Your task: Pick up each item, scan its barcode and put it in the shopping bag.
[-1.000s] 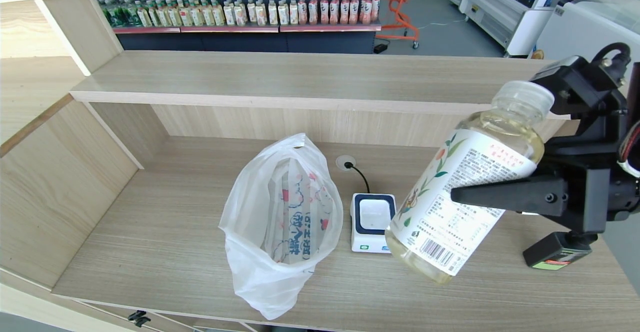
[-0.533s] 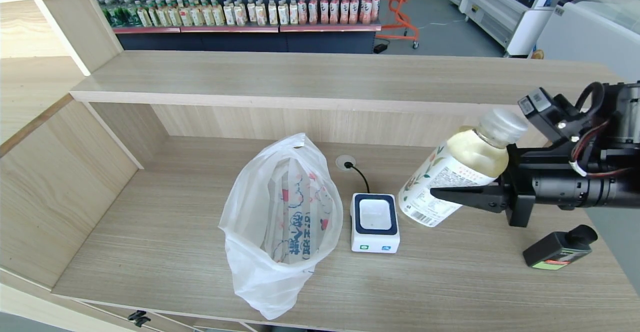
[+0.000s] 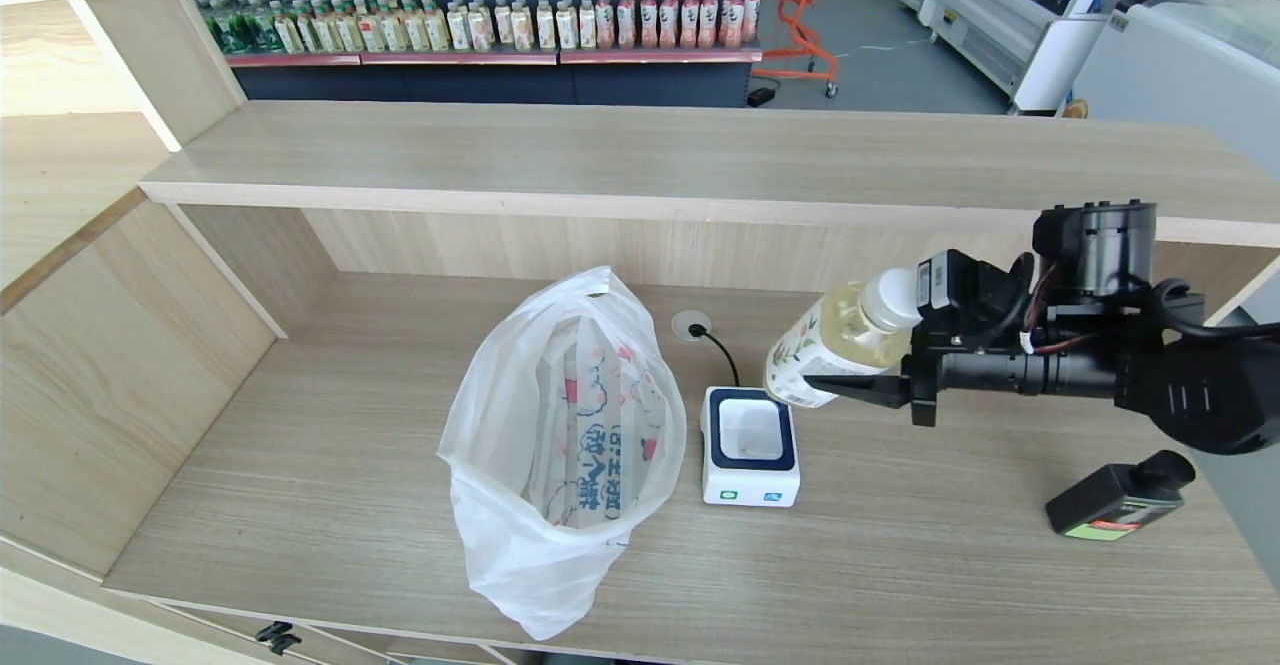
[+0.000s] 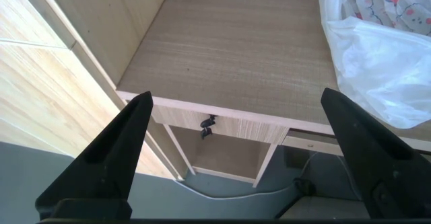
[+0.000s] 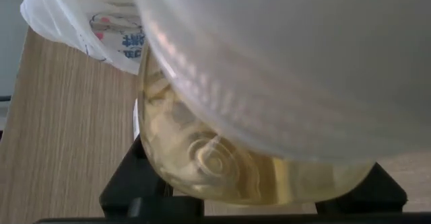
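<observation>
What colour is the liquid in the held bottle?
Pale yellow; the bottle shows it best in the head view.

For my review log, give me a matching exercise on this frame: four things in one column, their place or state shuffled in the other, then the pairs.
1. bottle
2. shopping bag
3. scanner
4. black bottle

A. lies alone at the right end of the counter
B. stands open, nothing inside
C. held tilted in the right tool
D. sits beside the shopping bag, cable behind it

Pairs: 1-C, 2-B, 3-D, 4-A
</observation>
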Motion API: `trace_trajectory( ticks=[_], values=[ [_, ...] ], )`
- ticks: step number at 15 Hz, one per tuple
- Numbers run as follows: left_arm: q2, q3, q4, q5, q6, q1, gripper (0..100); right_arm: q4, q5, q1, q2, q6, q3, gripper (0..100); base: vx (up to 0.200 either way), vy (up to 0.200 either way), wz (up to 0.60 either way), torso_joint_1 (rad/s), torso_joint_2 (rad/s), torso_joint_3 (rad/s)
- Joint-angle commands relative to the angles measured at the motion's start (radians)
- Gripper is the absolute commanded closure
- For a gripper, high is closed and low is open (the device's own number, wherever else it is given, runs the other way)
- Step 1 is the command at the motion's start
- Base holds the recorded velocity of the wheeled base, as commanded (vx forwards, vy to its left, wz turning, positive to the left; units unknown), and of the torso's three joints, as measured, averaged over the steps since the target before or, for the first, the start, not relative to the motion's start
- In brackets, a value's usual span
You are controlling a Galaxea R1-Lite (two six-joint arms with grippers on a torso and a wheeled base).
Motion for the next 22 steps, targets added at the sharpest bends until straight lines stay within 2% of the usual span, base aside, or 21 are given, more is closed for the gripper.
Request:
trace_trajectory(
  ticks=[1,4,8,16,22],
  values=[
    [0.0,0.0,0.0,0.001,0.0,0.0,0,0.0,0.032,0.002,0.081,-0.064,-0.012,100,0.0,0.0,0.0,0.0,0.0,0.0],
    [0.0,0.0,0.0,0.001,0.0,0.002,0,0.0,0.079,0.0,0.142,-0.202,-0.05,100,0.0,0.0,0.0,0.0,0.0,0.0],
    [0.0,0.0,0.0,0.001,0.0,0.0,0,-0.018,0.11,-0.001,0.199,-0.278,-0.065,100,0.0,0.0,0.0,0.0,0.0,0.0],
    [0.0,0.0,0.0,0.001,0.0,0.0,0,-0.162,0.141,0.027,0.303,-0.283,-0.107,100,0.0,0.0,0.0,0.0,0.0,0.0],
    [0.0,0.0,0.0,0.001,0.0,0.0,0,-0.165,0.139,0.027,0.294,-0.28,-0.1,100,0.0,0.0,0.0,0.0,0.0,0.0]
  ],
)
